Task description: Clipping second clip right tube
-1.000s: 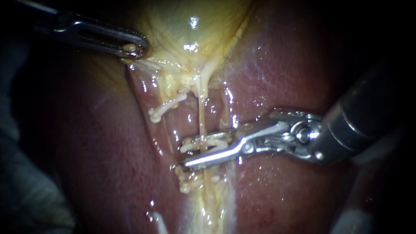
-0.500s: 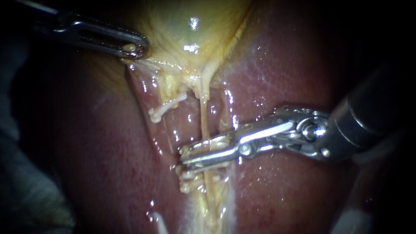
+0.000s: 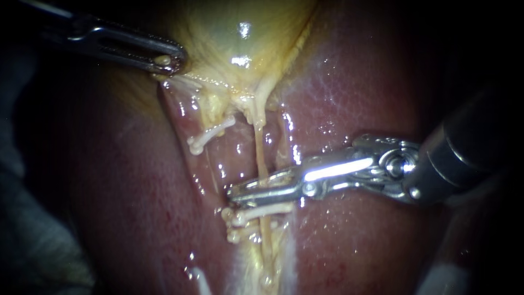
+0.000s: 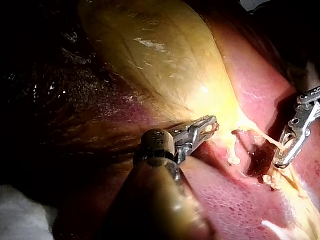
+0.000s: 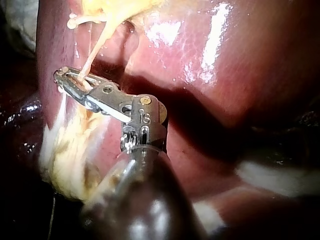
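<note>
Squeezed together since a second ago, the right instrument's (image 3: pixel 233 195) jaws clamp across the right tube (image 3: pixel 261 155) just above a white clip (image 3: pixel 265 211), apparently seating the second clip, so next comes a clean release, while the left instrument's (image 3: pixel 169 61) jaws grip the gallbladder (image 3: pixel 240 33).

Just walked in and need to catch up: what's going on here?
The slender metal left instrument has its jaws shut on the lower edge of the yellowish gallbladder, which lies against the reddish-brown liver. The silvery right instrument has its jaws shut on the thin pale tube running down from the gallbladder, just above a white clip already sitting across that tube.
</note>
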You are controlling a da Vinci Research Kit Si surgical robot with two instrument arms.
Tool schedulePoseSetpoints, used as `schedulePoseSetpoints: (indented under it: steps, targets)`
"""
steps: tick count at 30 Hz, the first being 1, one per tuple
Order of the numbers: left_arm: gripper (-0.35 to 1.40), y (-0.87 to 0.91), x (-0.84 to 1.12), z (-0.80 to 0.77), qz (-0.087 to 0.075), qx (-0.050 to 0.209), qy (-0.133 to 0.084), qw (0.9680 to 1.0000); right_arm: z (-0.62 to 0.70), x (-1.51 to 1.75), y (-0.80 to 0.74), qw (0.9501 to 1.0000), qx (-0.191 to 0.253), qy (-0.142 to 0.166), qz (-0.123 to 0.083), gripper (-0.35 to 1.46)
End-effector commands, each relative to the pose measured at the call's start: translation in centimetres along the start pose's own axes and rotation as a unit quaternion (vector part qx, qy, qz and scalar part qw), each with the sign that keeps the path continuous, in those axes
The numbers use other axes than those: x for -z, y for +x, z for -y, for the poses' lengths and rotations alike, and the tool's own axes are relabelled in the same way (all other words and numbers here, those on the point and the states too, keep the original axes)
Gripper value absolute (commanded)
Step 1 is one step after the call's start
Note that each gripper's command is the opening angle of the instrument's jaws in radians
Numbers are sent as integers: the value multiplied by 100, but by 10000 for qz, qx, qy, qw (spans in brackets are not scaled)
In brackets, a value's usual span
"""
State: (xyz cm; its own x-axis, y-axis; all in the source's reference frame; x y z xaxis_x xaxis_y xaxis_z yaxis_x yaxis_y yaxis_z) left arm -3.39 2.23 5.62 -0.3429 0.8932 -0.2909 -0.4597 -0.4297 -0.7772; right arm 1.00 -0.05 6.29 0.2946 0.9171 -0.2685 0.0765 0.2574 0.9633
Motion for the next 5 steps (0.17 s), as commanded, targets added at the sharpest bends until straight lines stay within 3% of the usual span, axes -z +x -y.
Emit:
schedulePoseSetpoints:
  steps: [1, 5]
  targets:
    - [-35, 0, 0, 0, 1, 0, 0, 10000, 0, 0, 0, 10000, 3, 1, 0, -35]
    - [-35, 1, 0, 0, 1, 2, -1, 10000, -1, 0, 0, 10000, 3, 1, -1, -35]
